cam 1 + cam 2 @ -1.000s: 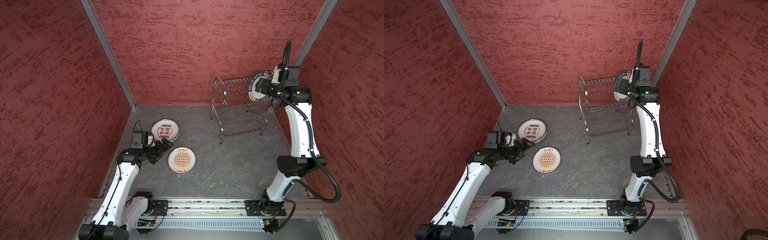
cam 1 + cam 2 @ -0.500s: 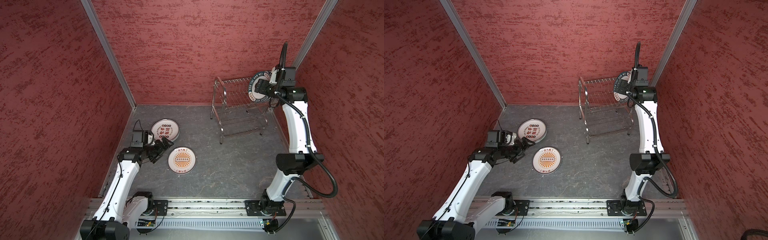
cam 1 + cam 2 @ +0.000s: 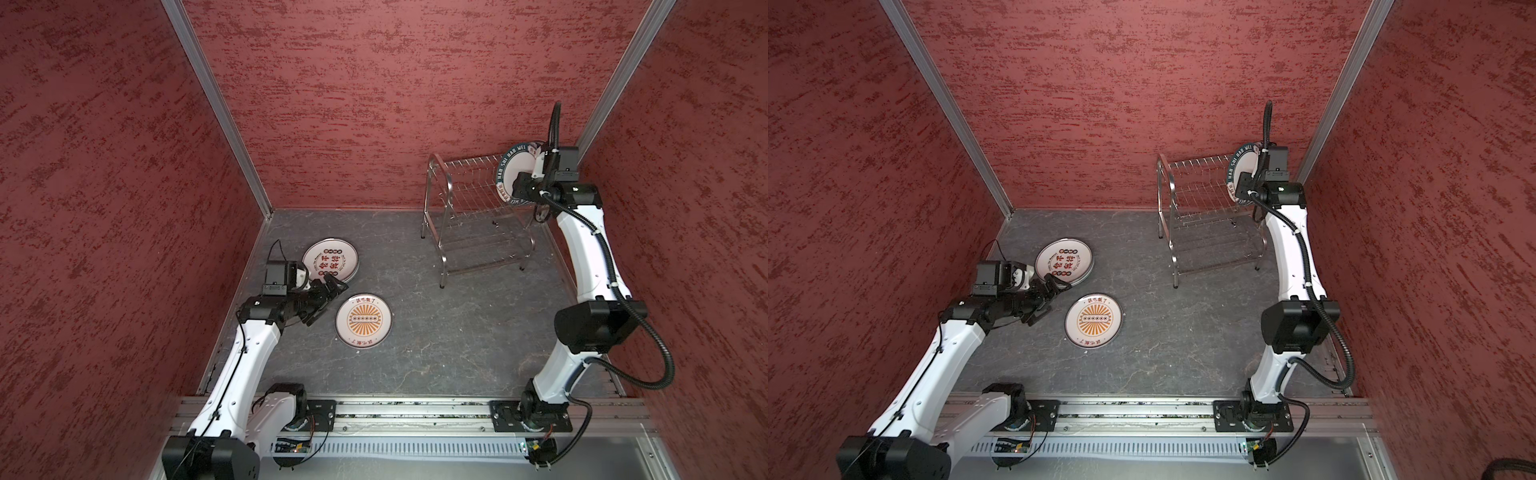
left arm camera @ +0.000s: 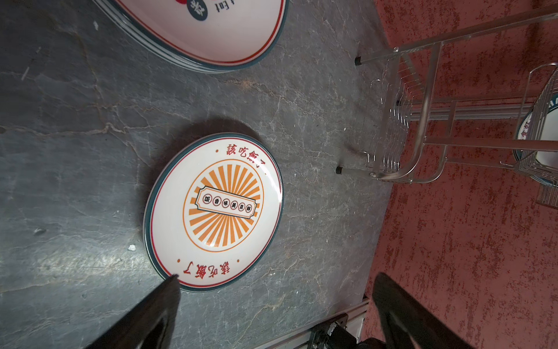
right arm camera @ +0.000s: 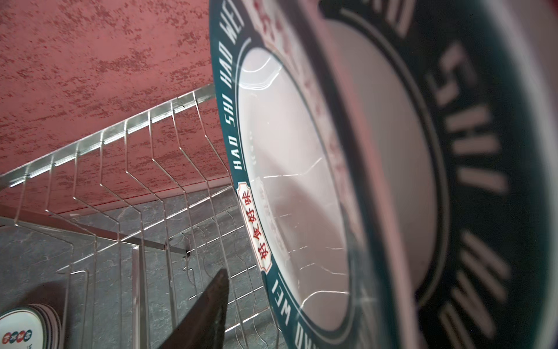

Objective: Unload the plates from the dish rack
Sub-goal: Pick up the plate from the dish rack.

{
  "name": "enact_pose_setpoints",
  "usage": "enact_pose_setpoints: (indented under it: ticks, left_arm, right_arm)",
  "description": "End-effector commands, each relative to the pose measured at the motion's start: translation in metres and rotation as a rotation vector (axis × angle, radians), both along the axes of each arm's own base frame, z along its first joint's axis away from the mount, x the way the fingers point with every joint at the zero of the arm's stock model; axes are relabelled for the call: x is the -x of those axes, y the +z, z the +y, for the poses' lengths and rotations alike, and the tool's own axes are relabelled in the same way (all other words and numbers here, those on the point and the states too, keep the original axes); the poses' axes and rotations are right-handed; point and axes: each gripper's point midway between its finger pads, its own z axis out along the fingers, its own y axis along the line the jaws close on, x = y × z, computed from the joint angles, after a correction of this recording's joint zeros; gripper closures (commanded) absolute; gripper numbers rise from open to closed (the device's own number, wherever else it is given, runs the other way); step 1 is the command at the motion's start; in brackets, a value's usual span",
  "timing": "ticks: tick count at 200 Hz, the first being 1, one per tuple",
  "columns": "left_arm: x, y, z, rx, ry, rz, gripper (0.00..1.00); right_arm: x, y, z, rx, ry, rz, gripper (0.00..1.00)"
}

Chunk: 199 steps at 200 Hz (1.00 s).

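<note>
Teal-rimmed plates stand on edge at the dish rack's 3 o'clock end, right gripper at their rim, grip not discernible; left gripper spread wide, well apart toward 8 o'clock.

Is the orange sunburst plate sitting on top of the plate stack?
No, in a top view the sunburst plate lies flat on the table by itself, apart from the stack.

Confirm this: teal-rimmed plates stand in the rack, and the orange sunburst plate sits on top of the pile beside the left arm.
Wrong in one point: the orange sunburst plate lies alone on the table, apart from the pile; both top views show it. Teal-rimmed plates do stand in the rack.
</note>
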Motion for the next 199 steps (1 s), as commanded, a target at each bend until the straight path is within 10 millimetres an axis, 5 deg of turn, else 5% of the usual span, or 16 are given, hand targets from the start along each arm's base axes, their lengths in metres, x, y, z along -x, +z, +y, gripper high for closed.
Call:
enact_pose_setpoints:
  ticks: [1,199]
  left_arm:
    - [-0.003,-0.004,0.000,0.014,0.005,0.004,0.01]
    - [0.000,-0.020,0.001,0.016,0.012,0.047,0.01]
  right_arm:
    - [0.005,0.040,-0.001,0.050,0.016,-0.149,0.49]
    - [-0.015,0.028,0.002,0.059,0.045,-0.202,0.75]
